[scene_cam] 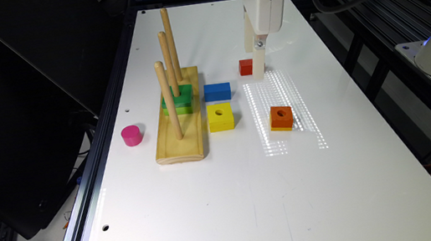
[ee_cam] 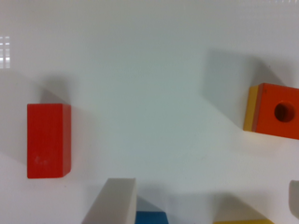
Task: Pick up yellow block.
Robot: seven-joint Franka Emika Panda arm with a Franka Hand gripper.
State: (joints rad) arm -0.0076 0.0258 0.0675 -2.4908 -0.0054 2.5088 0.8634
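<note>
One arm hung over the white table (scene_cam: 252, 200), its gripper (scene_cam: 256, 62) beside a red block (scene_cam: 246, 66), well apart from the yellow block (scene_cam: 220, 117) by the peg board (scene_cam: 180, 142).
Wrist view: pale fingers (ee_cam: 114, 200) stood spread, nothing between; the yellow block (ee_cam: 243, 221) peeked at the edge (likely light, rigid wood; best pinched across flat sides).
</note>
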